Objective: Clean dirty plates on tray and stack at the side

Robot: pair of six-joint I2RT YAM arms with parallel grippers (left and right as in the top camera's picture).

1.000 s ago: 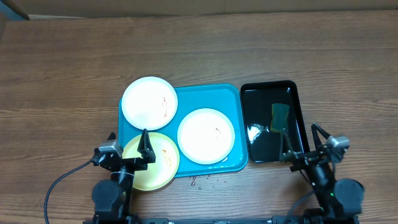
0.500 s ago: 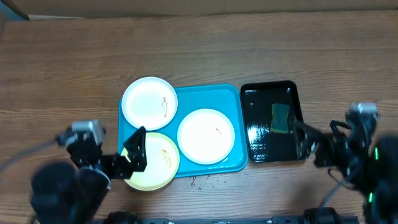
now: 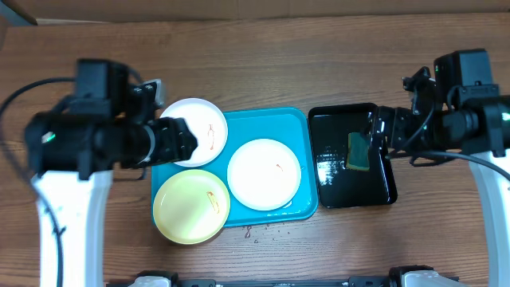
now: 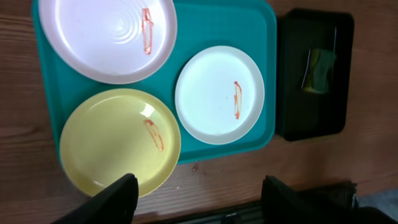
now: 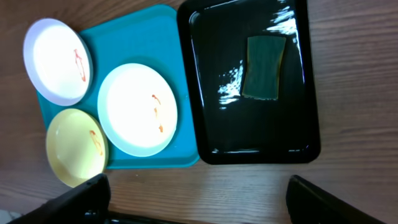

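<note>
The wooden tabletop (image 3: 279, 72) carries a blue tray (image 3: 267, 123), with a smaller black tray (image 3: 382, 191) just beside it at 3 o'clock. Three smeared plates lie on the blue tray: a white plate (image 3: 191, 131) at 11 o'clock and a yellow plate (image 3: 191, 206) at 7 o'clock, both overhanging the rim, and a second white plate (image 3: 264, 174) at 3 o'clock. A green sponge (image 3: 359, 151) lies in the black tray. The left jaws, spread apart, hang over the first white plate's 9 o'clock edge, hiding part of it. The right jaws, also apart, hang over the black tray's 2 o'clock corner near the sponge, well apart from the plates.
</note>
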